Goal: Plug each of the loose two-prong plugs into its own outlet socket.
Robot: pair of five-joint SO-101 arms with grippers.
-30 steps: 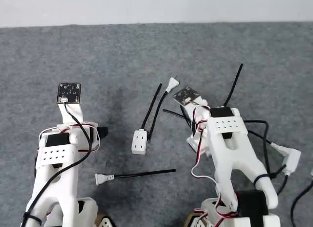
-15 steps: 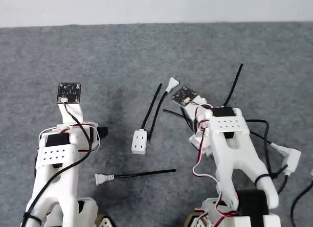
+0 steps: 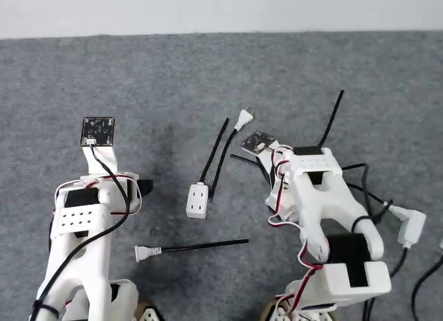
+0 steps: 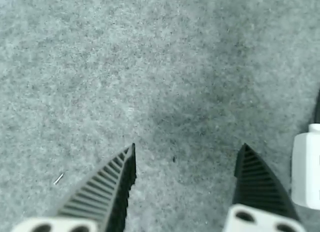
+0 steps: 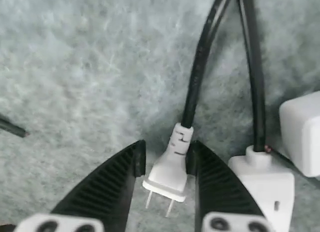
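Observation:
My right gripper (image 5: 167, 144) is part open around a white two-prong plug (image 5: 170, 168), one finger on each side, with the plug's black cable (image 5: 200, 77) running away over the carpet. Beside it lies a white outlet socket (image 5: 262, 184), and a second white block (image 5: 304, 132) sits next to that. In the high view the right arm (image 3: 315, 179) hides this spot. My left gripper (image 4: 189, 148) is open above bare carpet, with a white socket (image 4: 306, 167) off to one side. Two more plugs lie loose: one (image 3: 243, 118) far centre, one (image 3: 142, 252) near the front.
Grey carpet covers the table. A white socket (image 3: 197, 200) with two black cables lies between the arms. Another white plug block (image 3: 412, 225) and tangled black cables (image 3: 367, 189) lie beside the right arm. The far carpet is open.
The right arm has swung and tilted, and its wrist camera has shifted slightly left and nearer. The left arm and the loose plugs have not moved.

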